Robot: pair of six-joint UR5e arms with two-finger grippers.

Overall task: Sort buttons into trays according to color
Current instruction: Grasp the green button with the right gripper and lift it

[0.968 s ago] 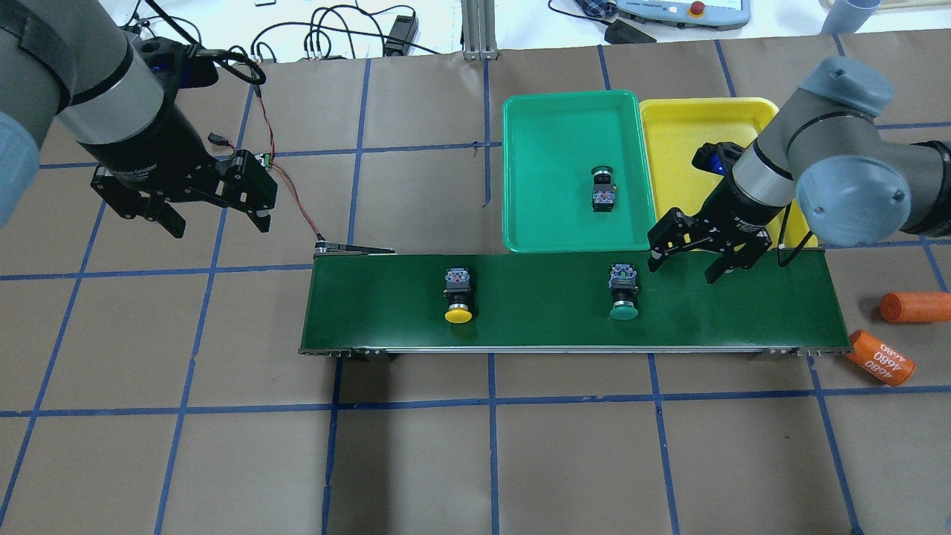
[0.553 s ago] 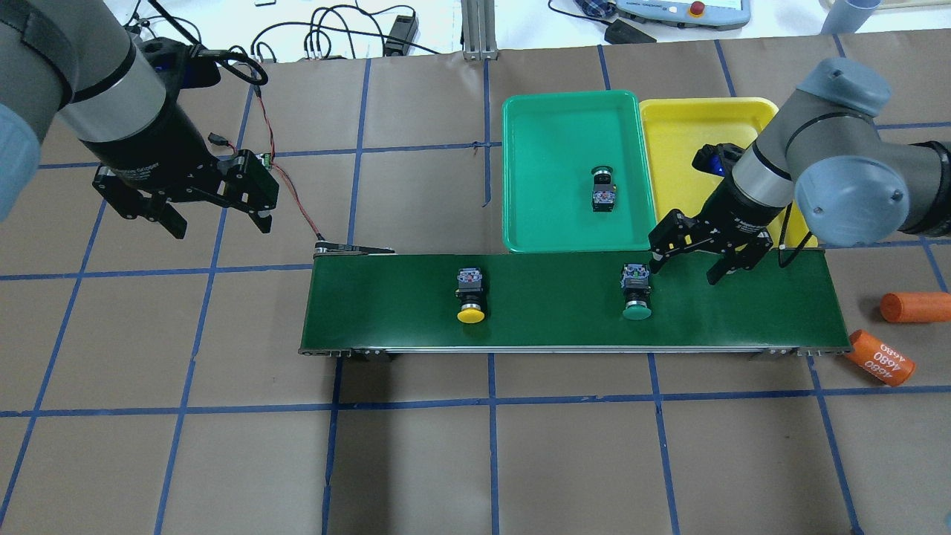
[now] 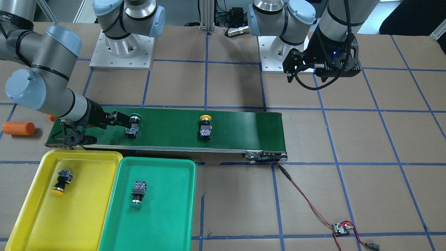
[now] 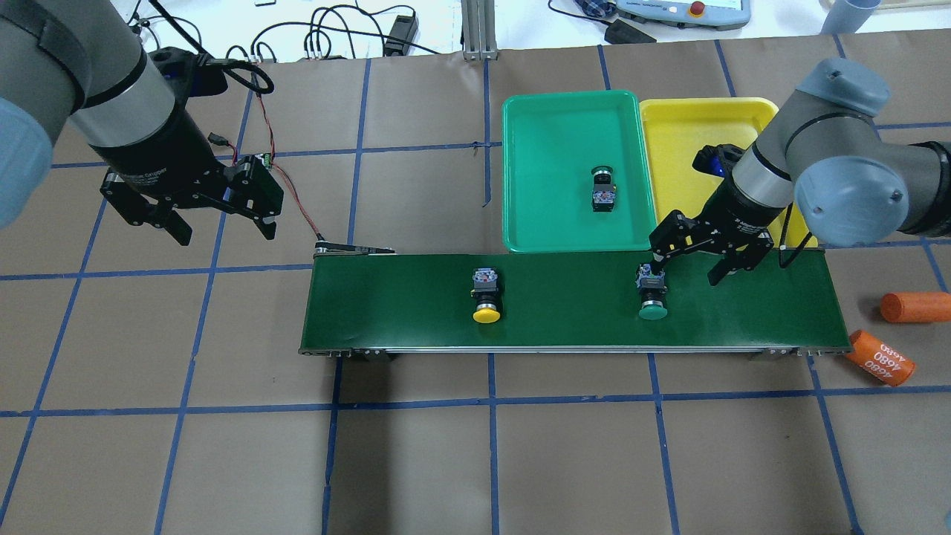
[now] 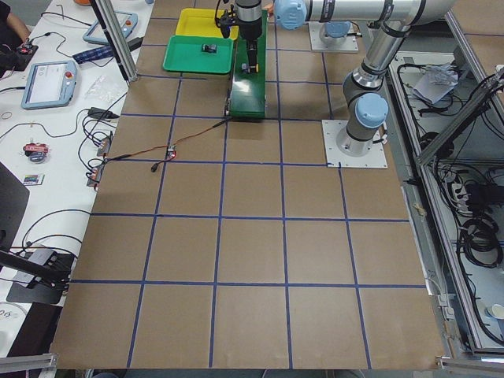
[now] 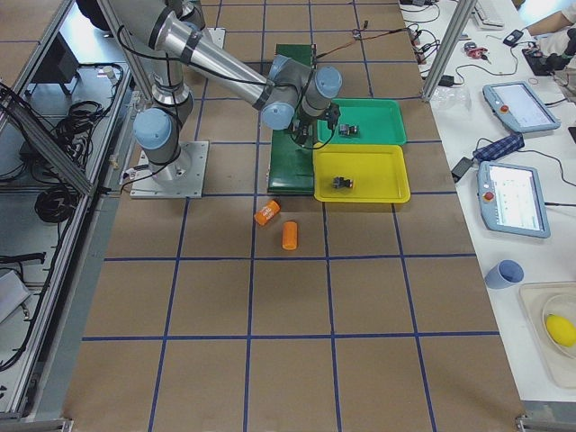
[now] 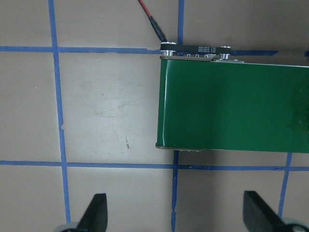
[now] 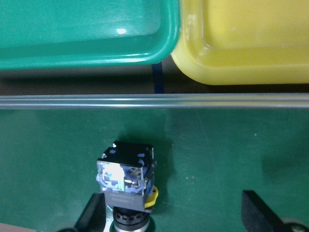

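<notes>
Nearest the robot, the conveyor belt (image 4: 565, 331) is bearing two unsorted buttons, both apparently lying on their sides with caps pointing toward the robot. The yellow-capped belt button (image 4: 486, 297) is sitting around mid-belt, the green-capped belt button (image 4: 652, 296) further toward the robot's right. The right gripper (image 4: 686, 273) is hanging low over the belt there, jaws spread wide and gripping nothing. Its wrist view is showing that button's contact block just inside one finger (image 8: 91, 215), well off the middle of the gap, with the other finger (image 8: 260, 212) standing clear. Judging by that, the gripper is lining up on this button and is needing only to let the moving belt bring it into the gap before closing, or the near finger is risking a knock to the body. The opening is running across the body, which suits a pinch on its flat sides. Just beyond the belt's far edge, the green tray (image 4: 550, 141) and yellow tray (image 4: 680, 130) are sitting side by side, rims meeting or nearly so, close to the pick spot, presumably to keep each carry short. Each is holding one matching piece: the green-capped tray button (image 4: 602, 190), and the yellow-capped tray button (image 3: 62, 180), which the right arm is hiding from overhead. Roughly half sorted, by my count. Off the belt's other end, the left gripper (image 4: 225, 233) is hovering above bare table, jaws open and empty, apparently parked out of the way.
</notes>
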